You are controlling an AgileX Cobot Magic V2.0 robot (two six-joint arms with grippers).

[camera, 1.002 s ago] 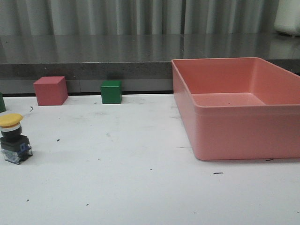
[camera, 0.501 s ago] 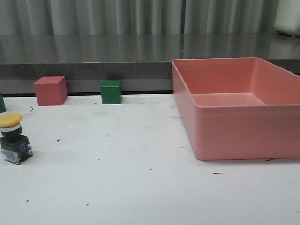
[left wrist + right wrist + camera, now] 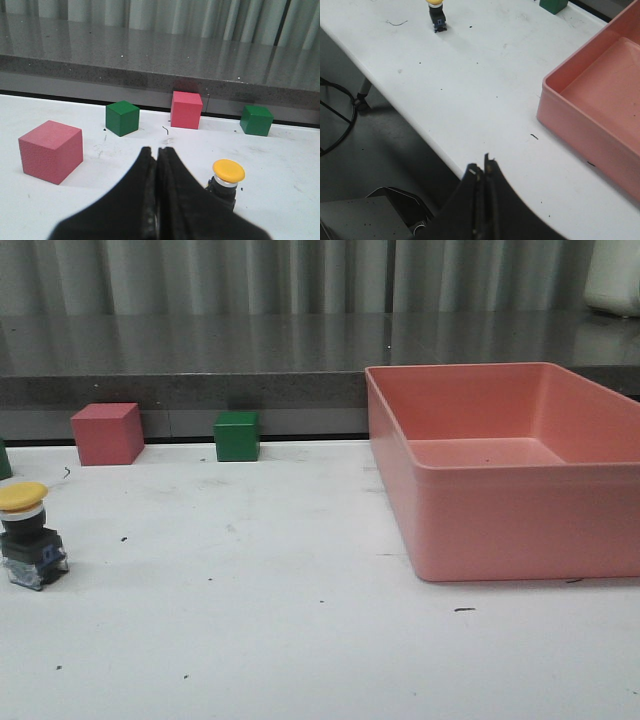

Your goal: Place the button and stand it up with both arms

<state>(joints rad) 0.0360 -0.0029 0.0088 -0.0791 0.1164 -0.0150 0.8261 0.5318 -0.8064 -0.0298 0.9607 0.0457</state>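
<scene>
The button [image 3: 28, 536] stands upright on the white table at the far left, yellow cap up on its black and blue-grey base. It also shows in the left wrist view [image 3: 226, 181], just beside my left gripper [image 3: 157, 151], which is shut and empty, its fingers not touching it. In the right wrist view the button [image 3: 437, 13] is small and far off. My right gripper [image 3: 482, 167] is shut and empty, over the table's front edge. Neither arm shows in the front view.
A large pink bin [image 3: 520, 472] stands on the right half of the table. A red cube [image 3: 107, 433] and a green cube [image 3: 237, 436] sit by the back ledge. The left wrist view shows another red cube [image 3: 50, 150] and a green cube [image 3: 122, 117].
</scene>
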